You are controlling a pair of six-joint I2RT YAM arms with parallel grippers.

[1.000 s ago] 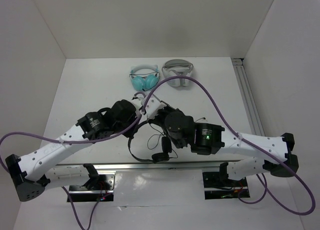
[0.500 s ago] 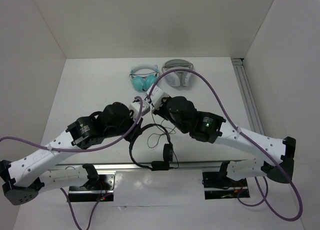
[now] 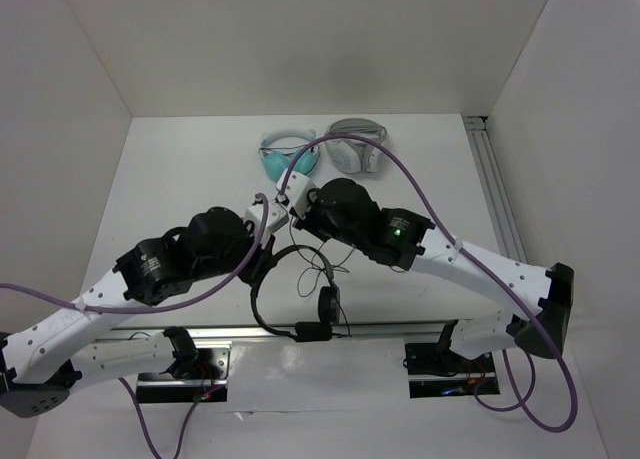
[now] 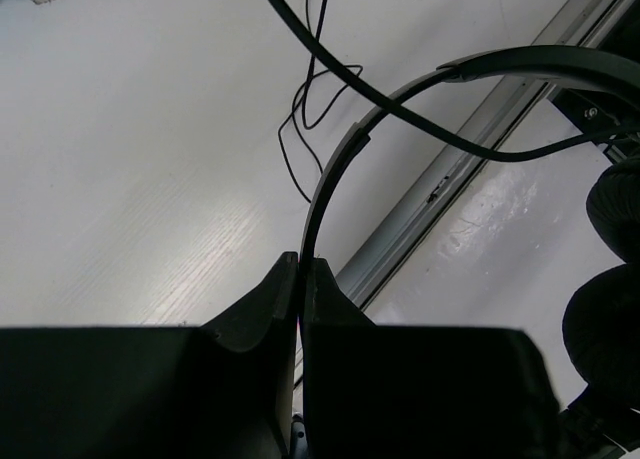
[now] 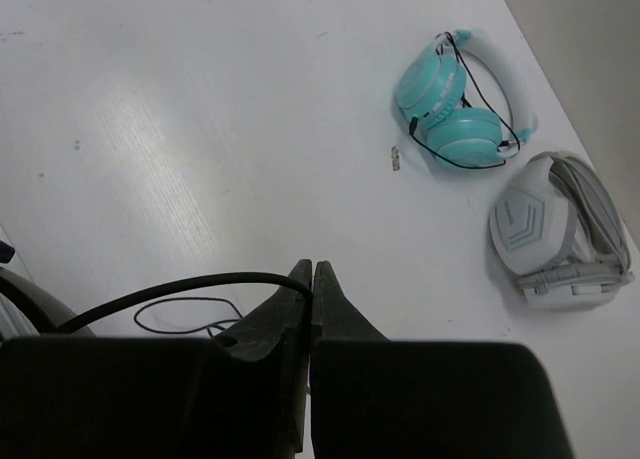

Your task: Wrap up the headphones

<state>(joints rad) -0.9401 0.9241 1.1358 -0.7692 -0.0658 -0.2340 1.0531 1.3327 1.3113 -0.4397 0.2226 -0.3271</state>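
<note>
Over mid bench [image 3: 180, 169], left pincer [image 4: 301, 269] clamps the headphones [image 3: 328, 304] by the headband. Their cable [image 5: 180, 282] is nipped tight in the right pincer [image 5: 312, 271]. Behind lie teal headset [image 3: 288, 159] and white headset [image 3: 355, 154].

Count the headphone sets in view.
3: black headphones at centre front; teal headphones at the back; white-grey headphones just right of those. None appears hidden.

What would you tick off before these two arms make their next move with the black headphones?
1. Left tool shut on the headband: ok.
2. Right tool shut on the cable: ok.
3. Teal headphones and white-grey headphones lie apart from both tools: ok.
4. Rest of the cable free of tangles: cannot tell.
5. Earpads off the table: cannot tell.
</note>
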